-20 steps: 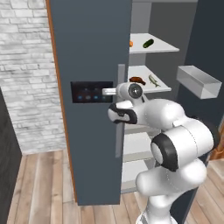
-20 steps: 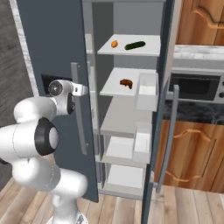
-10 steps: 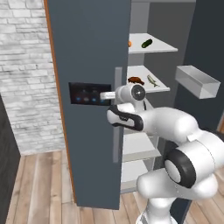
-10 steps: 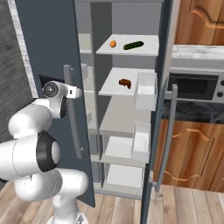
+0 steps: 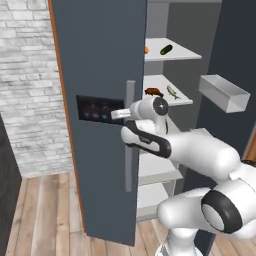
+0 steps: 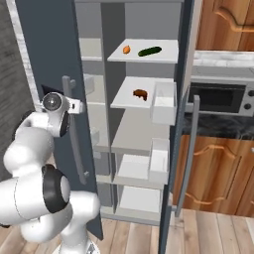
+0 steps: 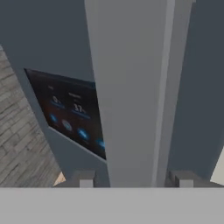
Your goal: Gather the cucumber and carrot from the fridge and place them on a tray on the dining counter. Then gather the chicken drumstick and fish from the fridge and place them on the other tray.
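The gripper (image 7: 133,178) straddles the fridge door handle (image 7: 131,87), fingers (image 7: 86,178) parted on either side with visible clearance. Cucumber (image 6: 149,51) and carrot (image 6: 126,49) rest on the top shelf (image 6: 163,56).

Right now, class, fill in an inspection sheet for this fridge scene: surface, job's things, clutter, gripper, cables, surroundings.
Surface: fridge shelves white, exposed behind both open doors.
Job's things: cucumber and carrot on the top shelf; chicken drumstick and fish on the shelf below.
Clutter: white door bins.
Gripper: gripper straddles the left door handle, fingers either side, slightly parted.
Cables: nothing seen.
Surroundings: brick wall, wood floor, microwave, wooden cabinets, door touch panel.
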{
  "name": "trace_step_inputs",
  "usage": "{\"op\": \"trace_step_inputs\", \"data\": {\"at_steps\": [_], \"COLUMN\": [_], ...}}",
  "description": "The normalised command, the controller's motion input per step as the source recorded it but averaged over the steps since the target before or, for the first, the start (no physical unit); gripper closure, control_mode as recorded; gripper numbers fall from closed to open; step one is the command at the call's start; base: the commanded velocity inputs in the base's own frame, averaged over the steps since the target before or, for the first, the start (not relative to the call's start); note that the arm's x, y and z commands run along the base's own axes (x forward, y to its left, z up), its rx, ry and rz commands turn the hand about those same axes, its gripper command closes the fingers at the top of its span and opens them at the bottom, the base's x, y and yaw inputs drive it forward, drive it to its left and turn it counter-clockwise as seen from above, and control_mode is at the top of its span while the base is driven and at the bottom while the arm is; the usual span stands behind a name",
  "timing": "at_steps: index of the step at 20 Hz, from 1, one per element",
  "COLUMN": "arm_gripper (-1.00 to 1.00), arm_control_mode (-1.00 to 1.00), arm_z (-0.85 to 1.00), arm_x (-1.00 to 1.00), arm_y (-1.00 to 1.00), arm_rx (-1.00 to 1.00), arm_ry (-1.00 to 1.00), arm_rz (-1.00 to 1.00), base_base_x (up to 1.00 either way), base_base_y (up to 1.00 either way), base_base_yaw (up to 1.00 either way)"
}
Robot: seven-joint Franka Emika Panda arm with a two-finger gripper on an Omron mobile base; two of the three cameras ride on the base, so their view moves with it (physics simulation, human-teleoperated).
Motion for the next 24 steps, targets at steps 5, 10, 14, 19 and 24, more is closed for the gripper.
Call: {"op": "trace_step_inputs", "data": {"at_steps": [5, 10, 14, 19, 24], "arm_gripper": [1.0, 1.0, 1.0, -1.0, -1.0], "arm_control_mode": [-1.0, -1.0, -1.0, -1.0, -1.0], "arm_z": [-0.09, -0.05, -0.01, -0.06, -0.02], "arm_x": [-0.57, -0.68, -0.62, -0.6, -0.95], "arm_y": [1.0, 1.0, 1.0, 0.94, 0.13], "arm_rx": [0.0, 0.0, 0.0, -0.02, 0.04], "arm_ry": [0.03, 0.0, 0.0, 0.01, -0.07], "arm_rz": [0.09, 0.08, 0.08, 0.05, 0.0], "base_base_x": [0.0, 0.0, 0.0, 0.0, 0.0], "base_base_y": [0.0, 0.0, 0.0, 0.0, 0.0], "base_base_yaw": [0.0, 0.0, 0.0, 0.0, 0.0]}}
